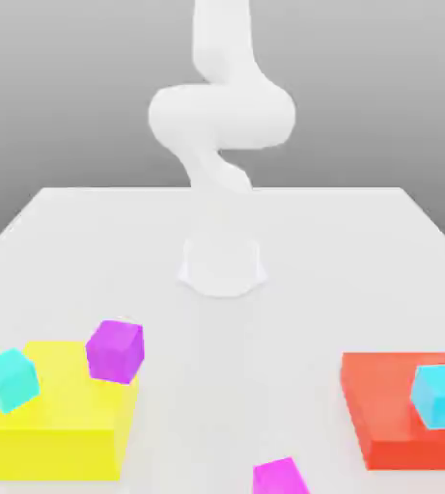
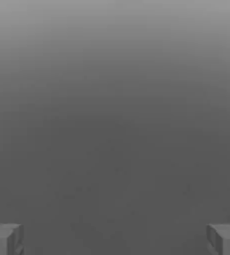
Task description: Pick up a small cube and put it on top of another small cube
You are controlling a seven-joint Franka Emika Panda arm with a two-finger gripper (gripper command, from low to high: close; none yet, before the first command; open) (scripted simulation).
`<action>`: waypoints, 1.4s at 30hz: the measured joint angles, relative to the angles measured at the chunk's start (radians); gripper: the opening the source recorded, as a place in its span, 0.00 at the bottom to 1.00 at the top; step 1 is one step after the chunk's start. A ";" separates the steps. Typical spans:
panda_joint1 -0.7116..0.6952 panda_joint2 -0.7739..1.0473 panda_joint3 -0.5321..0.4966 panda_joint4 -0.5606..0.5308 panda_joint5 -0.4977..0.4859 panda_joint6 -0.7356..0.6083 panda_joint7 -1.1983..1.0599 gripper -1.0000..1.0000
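A purple small cube [image 1: 115, 350] rests tilted on the back edge of a large yellow block [image 1: 62, 425] at the exterior view's left. Near that block's left corner sits a cyan small cube [image 1: 9, 378]. Another cyan small cube [image 1: 440, 395] lies on a flat red block [image 1: 390, 410] at the exterior view's right. At the front edge a magenta small cube [image 1: 280, 477] is partly cut off. In the hand view my gripper [image 2: 115, 240] is open, its grey fingertips [image 2: 4, 240] far apart with nothing between them, facing plain grey background.
The white arm [image 1: 221, 116] rises from its round base [image 1: 222, 265] at the middle of the white table [image 1: 222, 338] and leaves the top of the exterior view.
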 joint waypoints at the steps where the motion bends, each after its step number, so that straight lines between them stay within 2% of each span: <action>1: 0.004 0.039 0.000 -0.002 0.001 0.013 -0.006 0.50; 27: 0.085 0.985 0.027 -0.047 -0.017 0.330 -0.148 0.50; 32: 0.093 1.166 0.022 -0.021 -0.028 0.453 -0.147 0.50; 33: 0.094 1.191 0.020 -0.016 -0.029 0.472 -0.146 0.00; 39: 0.095 1.203 0.020 -0.013 -0.031 0.482 -0.145 0.00; 42: 0.092 1.138 0.024 -0.027 -0.027 0.430 -0.148 0.00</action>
